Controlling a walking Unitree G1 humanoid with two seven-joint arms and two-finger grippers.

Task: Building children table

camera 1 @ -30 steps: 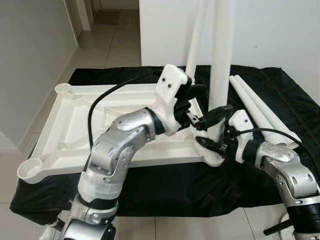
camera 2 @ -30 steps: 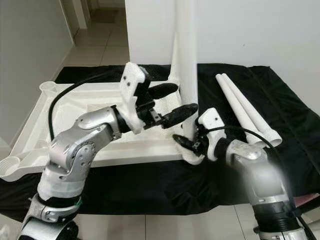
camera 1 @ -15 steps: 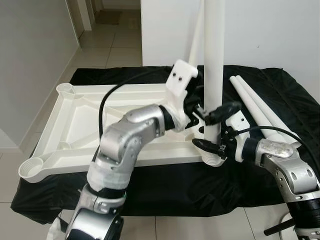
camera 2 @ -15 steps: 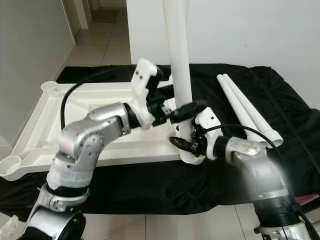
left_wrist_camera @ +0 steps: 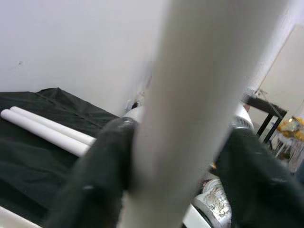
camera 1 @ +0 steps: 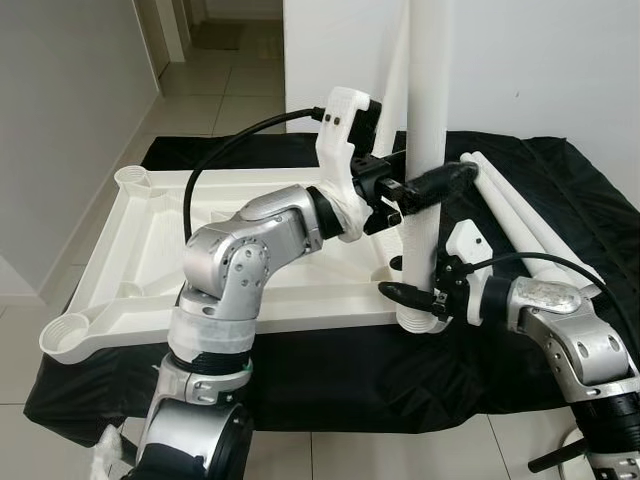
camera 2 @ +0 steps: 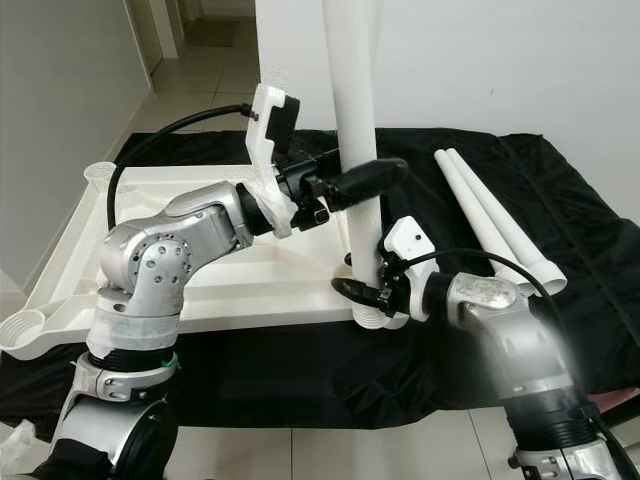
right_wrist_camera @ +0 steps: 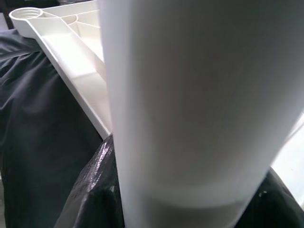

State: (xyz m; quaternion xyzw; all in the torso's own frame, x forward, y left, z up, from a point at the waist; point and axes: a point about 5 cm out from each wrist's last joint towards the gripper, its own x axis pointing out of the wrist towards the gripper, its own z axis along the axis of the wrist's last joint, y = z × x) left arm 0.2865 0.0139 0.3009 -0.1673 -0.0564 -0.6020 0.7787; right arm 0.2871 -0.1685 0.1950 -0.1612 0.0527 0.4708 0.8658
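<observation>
Black cloth is covering the low work surface, with pale floor tiles running away toward the upper left of the head views. On it I am seeing the upturned white plastic tabletop, ribbed underneath, with round sockets at its corners. A long white plastic tube leg is being held upright just above the near corner socket, right of centre in frame, its long axis vertical. My left gripper is clasping it partway up; my right gripper is closing around its foot just above the socket. Both are holding the same leg, the right one nearer the joint. Two spare white tube legs are lying side by side toward the right of frame.
</observation>
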